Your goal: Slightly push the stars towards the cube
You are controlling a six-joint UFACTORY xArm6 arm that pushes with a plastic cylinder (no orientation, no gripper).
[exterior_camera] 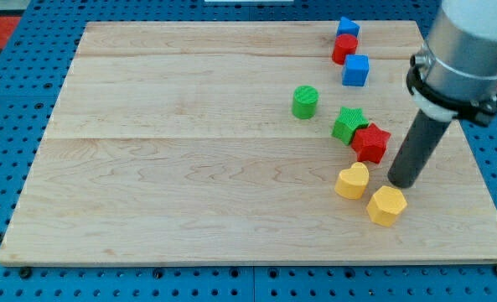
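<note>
A green star [346,123] and a red star [370,143] lie touching at the board's right, the red one lower right of the green. A blue cube [355,70] lies above them, towards the view's top. My tip [403,182] rests on the board just right of and below the red star, apart from it by a small gap, and above a yellow hexagon block [386,205].
A green cylinder [305,101] lies left of the stars. A red block [344,48] and a blue block [347,28] sit near the top edge above the cube. A yellow heart [352,180] lies below the red star. The wooden board [189,168] sits on a blue pegboard.
</note>
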